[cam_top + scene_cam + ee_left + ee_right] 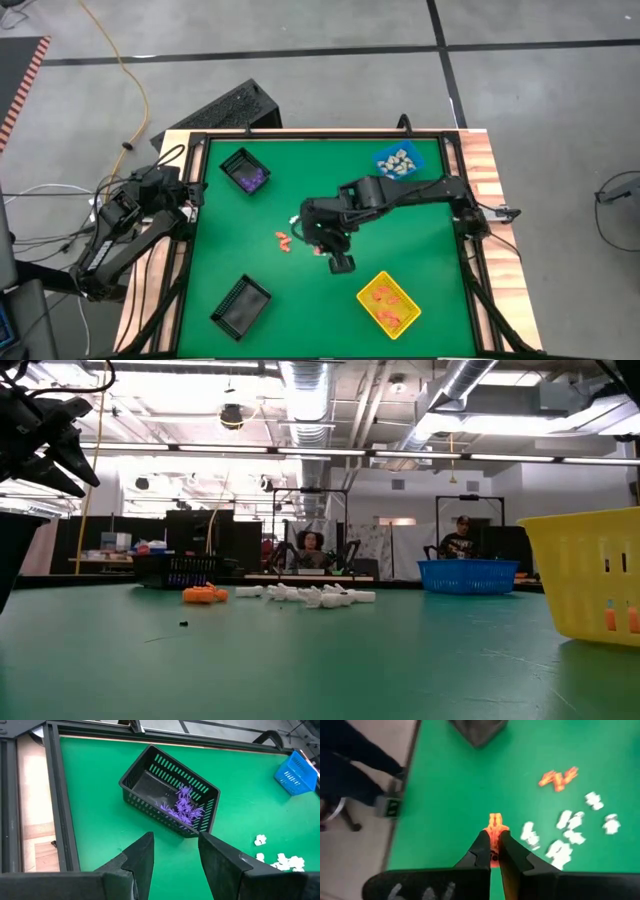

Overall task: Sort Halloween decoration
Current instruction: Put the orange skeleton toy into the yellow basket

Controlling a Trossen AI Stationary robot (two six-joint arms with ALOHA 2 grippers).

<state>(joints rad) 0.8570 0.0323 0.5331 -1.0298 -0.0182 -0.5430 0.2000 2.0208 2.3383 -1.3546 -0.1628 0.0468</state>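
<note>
Your right gripper [491, 851] pinches an orange decoration [493, 824] mid-table, above open green table [430, 230], beside loose white pieces [567, 834] and orange pieces [283, 241]. The yellow bin [389, 302] sits nearby. Your left gripper [175, 860] waits open at the left edge.

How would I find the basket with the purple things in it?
Start at the green table and look toward the corner near the left arm, which waits off the table's edge. There sits a black basket with purple decorations heaped at one end. The other black basket looks empty, and the rest are blue or yellow.
</note>
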